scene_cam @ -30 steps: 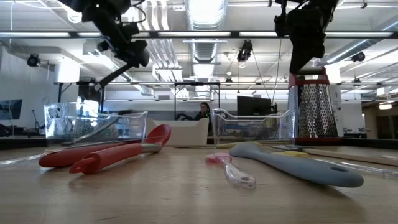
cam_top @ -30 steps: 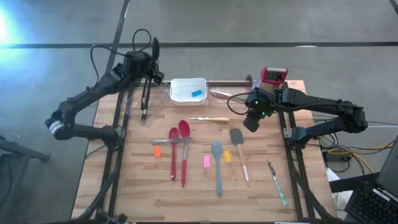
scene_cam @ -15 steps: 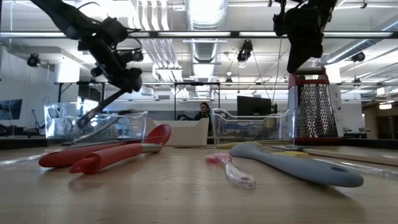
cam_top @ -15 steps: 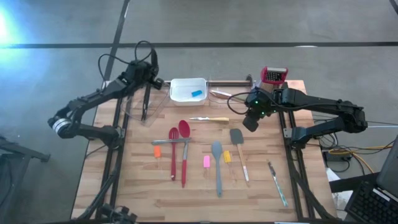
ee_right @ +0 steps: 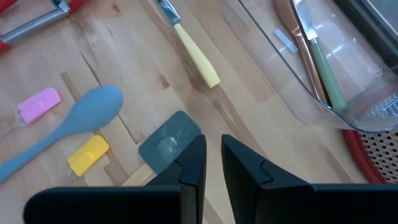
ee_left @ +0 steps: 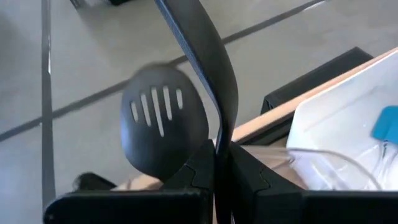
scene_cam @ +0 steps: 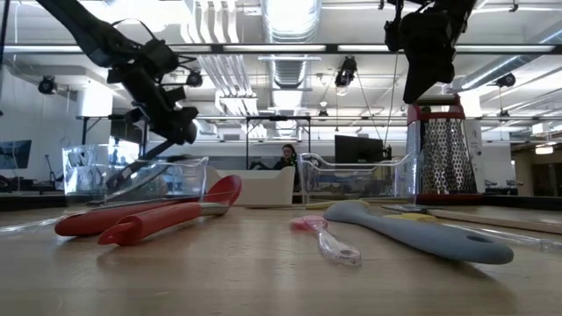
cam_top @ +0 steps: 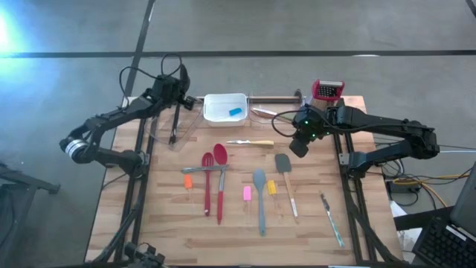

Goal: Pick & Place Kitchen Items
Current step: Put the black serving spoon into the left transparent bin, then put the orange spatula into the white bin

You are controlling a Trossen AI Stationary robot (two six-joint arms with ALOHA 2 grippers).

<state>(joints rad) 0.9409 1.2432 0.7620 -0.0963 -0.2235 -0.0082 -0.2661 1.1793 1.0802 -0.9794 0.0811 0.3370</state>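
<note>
A grey spatula [cam_top: 283, 164] and yellow block [cam_top: 272, 187] are seen at table centre. At two o'clock, the right gripper [cam_top: 298, 148] is held nearly closed, empty. At eleven o'clock, a black utensil is clamped by the left gripper [cam_top: 178, 93].

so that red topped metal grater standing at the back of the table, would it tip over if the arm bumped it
Probably. The grater stands upright and tall on a fairly narrow base, so a knock near its red top could tip it. Its flat sides suggest it would slide or topple rather than roll. Being metal, it likely has some weight, so a light brush low down may only shift it.
</note>
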